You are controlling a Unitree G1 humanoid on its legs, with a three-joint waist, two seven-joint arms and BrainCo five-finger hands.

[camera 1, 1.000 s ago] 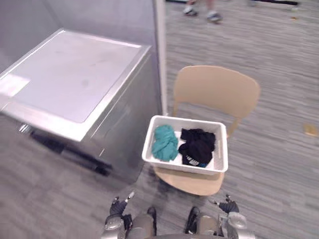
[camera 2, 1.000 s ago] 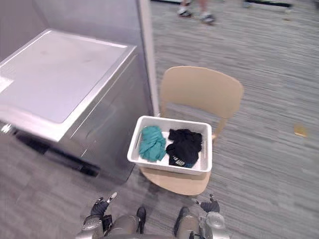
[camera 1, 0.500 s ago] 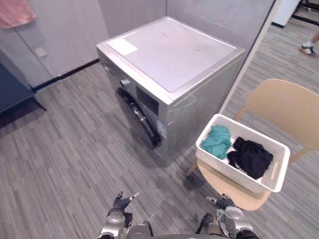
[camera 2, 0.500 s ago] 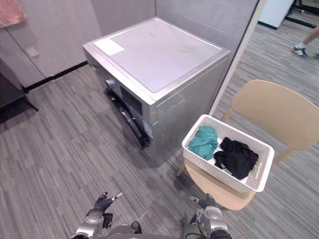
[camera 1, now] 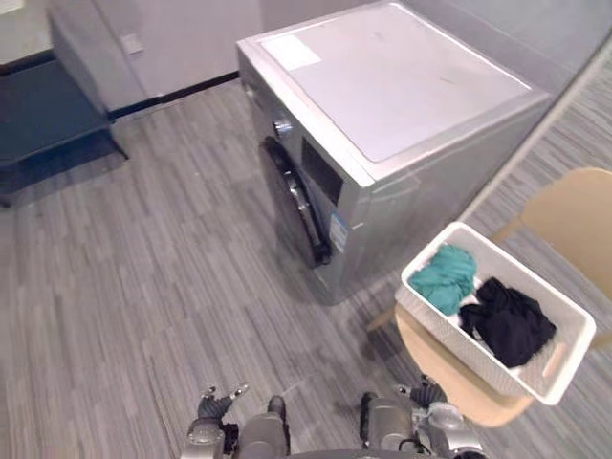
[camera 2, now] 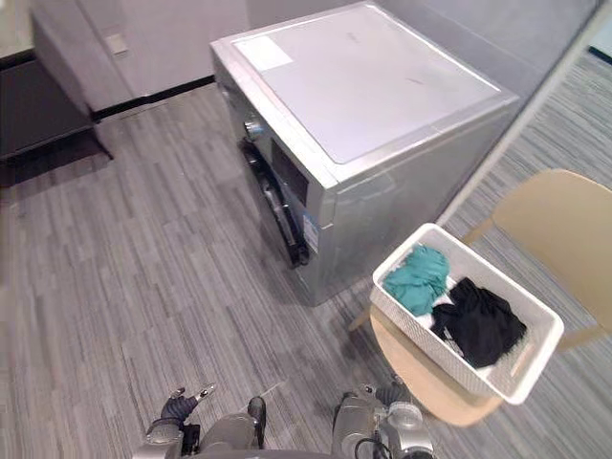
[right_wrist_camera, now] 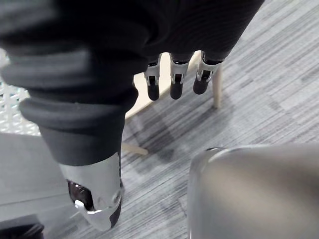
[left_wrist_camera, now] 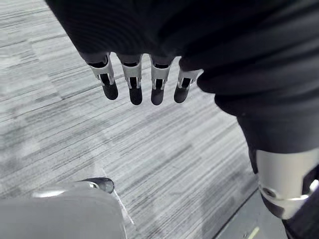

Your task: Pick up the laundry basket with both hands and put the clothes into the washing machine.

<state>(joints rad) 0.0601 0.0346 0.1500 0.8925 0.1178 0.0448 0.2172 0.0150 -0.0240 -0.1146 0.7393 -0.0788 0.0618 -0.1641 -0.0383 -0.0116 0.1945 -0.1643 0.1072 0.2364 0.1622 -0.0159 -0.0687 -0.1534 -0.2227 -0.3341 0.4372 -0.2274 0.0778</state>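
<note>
The white laundry basket (camera 1: 451, 331) sits on the seat of a tan chair (camera 1: 457, 381) at about 4 o'clock in the head camera's view. It is well apart from both hands. Inside it, a teal garment (camera 1: 448, 277) lies at the end nearer the washing machine (camera 1: 382, 105) and a black garment (camera 1: 507, 321) lies beside it, the two touching. The silver front-loading machine stands at 12 to 1 o'clock, with one corner just beside the basket. Its dark round door (camera 1: 301, 206) faces 9 o'clock across the grey plank floor (camera 1: 143, 287). A dark low bench (camera 1: 48, 115) stands by the wall at 10 o'clock. The left hand (camera 1: 212, 406) hangs low at 7 o'clock, over bare floor. In its wrist view its fingers (left_wrist_camera: 130, 82) point straight down and hold nothing. The right hand (camera 1: 427, 392) hangs at 5 o'clock, near the front edge of the chair seat. Its fingers (right_wrist_camera: 172, 82) are likewise straight and empty, with a chair leg and a patch of the basket's lattice wall showing past them.
</note>
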